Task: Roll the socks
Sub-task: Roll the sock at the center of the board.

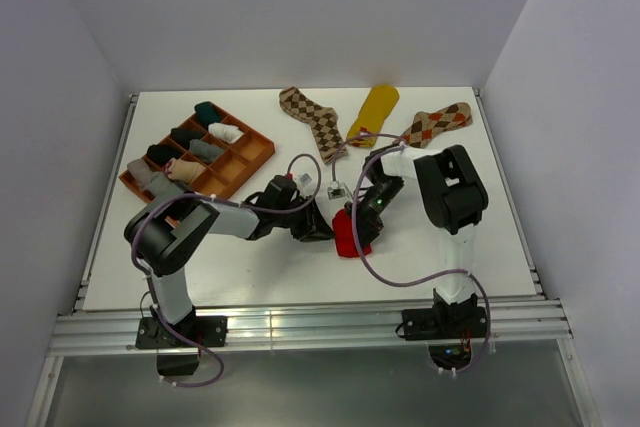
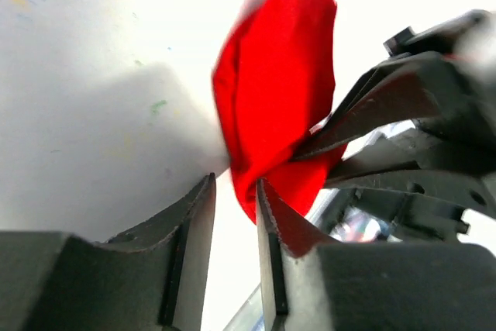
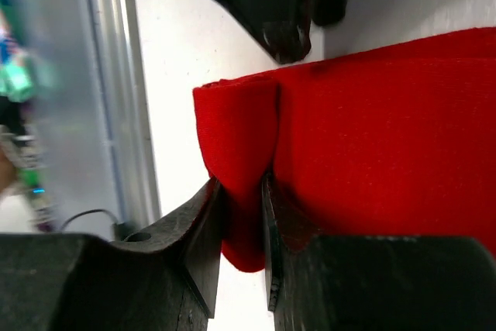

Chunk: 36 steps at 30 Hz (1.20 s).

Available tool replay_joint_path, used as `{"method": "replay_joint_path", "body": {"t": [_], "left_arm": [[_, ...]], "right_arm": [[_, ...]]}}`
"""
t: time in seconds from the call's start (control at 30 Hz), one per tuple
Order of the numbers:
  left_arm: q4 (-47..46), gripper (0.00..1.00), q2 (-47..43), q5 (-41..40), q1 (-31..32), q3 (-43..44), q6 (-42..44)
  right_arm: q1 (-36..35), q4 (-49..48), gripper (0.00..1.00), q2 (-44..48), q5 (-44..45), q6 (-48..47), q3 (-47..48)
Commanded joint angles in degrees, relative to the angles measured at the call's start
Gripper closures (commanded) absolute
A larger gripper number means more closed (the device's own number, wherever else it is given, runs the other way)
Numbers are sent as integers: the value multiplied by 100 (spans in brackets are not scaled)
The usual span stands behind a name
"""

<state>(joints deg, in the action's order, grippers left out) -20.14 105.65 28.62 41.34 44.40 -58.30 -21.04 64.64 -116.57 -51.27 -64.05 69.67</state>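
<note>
Both my grippers meet at the red sock (image 1: 350, 235), which lies on the table (image 1: 480, 237) to the right of the orange tray (image 1: 262, 152) and nearer the arm bases than it. My right gripper (image 3: 242, 187) is pinching a fold at the sock's end, fabric bulging on either side of the fingers. My left gripper (image 2: 235, 184) stands narrowly parted, the sock's lower edge inside the gap against one finger but, as far as I can see, not clamped. The risk, as I judge it: with only one firm hold, a turn to start the roll could drag the whole sock across the table instead of winding it. The thin fold could also slip free and fall flat. With the grippers this close, a careless twist could knock finger against finger. Right of the tray, a brown argyle sock (image 1: 315, 122), a mustard yellow sock (image 1: 373, 112) and a second argyle sock (image 1: 438, 125) lie unrolled.
</note>
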Motion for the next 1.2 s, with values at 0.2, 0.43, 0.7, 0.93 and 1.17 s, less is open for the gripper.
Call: {"method": "replay_joint_path", "body": {"t": [0.2,0.43,0.7,0.93,1.17], "left_arm": [[-1070,58,-905,-1990,698,-397,1628],[-1282,53,-765,-1606,1095,-116,2560],[-1159,51,-300,-912,1236,139,2851],[-939,53,-132,-753,1306,209,2939],[-790,79,79,-647,1306,262,2842]], "right_arm": [[117,1015,74,-937,222,-20,758],[205,1121,73,-1218,231,243,987],[240,1086,73,-1271,257,367,1040],[249,1007,73,-1307,292,507,1066],[267,735,72,-1201,354,815,1023]]}}
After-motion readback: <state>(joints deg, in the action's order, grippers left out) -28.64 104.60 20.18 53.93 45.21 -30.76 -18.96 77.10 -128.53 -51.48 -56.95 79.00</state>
